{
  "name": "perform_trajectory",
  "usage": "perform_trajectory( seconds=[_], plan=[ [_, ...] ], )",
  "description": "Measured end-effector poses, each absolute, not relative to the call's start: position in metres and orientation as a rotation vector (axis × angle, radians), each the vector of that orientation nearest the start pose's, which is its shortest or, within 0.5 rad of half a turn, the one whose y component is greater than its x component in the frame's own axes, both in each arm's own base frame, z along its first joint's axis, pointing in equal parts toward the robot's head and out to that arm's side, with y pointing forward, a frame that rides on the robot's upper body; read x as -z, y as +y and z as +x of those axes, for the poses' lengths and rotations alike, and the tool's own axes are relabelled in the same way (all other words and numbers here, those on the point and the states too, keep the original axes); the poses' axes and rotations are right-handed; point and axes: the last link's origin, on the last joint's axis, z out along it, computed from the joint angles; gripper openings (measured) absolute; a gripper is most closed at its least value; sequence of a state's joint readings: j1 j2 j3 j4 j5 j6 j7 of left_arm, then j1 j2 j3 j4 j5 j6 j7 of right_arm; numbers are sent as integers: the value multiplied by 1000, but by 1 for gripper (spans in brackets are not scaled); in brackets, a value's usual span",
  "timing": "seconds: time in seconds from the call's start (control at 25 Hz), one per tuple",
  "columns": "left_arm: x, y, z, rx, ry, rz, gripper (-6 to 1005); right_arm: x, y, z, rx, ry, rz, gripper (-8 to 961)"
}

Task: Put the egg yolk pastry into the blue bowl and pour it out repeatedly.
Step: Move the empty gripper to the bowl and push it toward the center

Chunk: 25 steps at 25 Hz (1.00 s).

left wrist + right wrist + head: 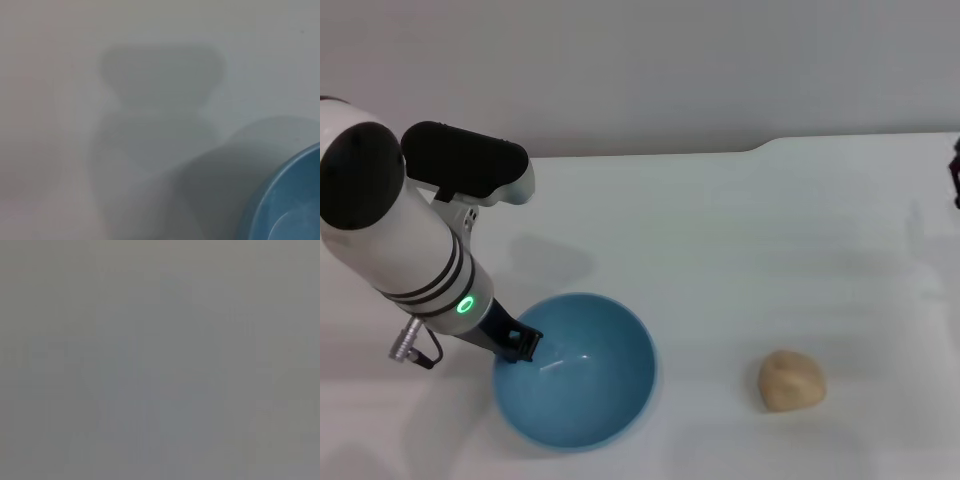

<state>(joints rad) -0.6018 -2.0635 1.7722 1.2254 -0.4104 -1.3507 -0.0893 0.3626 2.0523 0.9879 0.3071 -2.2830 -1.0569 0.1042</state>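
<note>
The blue bowl (582, 385) stands at the front left of the white table, and its inside is empty. My left gripper (523, 345) is at the bowl's left rim, shut on that rim. The bowl's edge also shows in the left wrist view (290, 200). The egg yolk pastry (791, 380), a pale tan lump, lies on the table to the right of the bowl, well apart from it. A dark bit of my right gripper (955, 185) shows at the far right edge, away from both.
The white table (740, 250) runs back to a grey wall, with a step in its far edge at the right. The right wrist view shows only plain grey.
</note>
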Motion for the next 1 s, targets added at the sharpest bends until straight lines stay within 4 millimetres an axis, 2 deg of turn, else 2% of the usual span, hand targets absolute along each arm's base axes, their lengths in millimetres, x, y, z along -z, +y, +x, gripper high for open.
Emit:
perform_trajectory(
  seconds=[0.16,0.32,0.44,0.6,0.76,1.0],
  plan=[
    [57,344,-200,-613,-1282,-2171,4,5,344,330,-731,729,-1560,454],
    [57,345,-201,-622,-1282,-2170,4,2,352,315,-821,801,-1647,454],
    [57,345,-201,-628,-1282,-2171,4,2,359,302,-826,841,-1735,454],
    [58,344,-202,-632,-1279,-2173,5,4,374,289,-669,934,-1824,454],
    [57,344,-203,-637,-1277,-2174,5,4,383,266,-482,970,-1888,454],
    [57,345,-205,-647,-1276,-2170,6,-15,383,234,-396,967,-1887,454]
  ],
)
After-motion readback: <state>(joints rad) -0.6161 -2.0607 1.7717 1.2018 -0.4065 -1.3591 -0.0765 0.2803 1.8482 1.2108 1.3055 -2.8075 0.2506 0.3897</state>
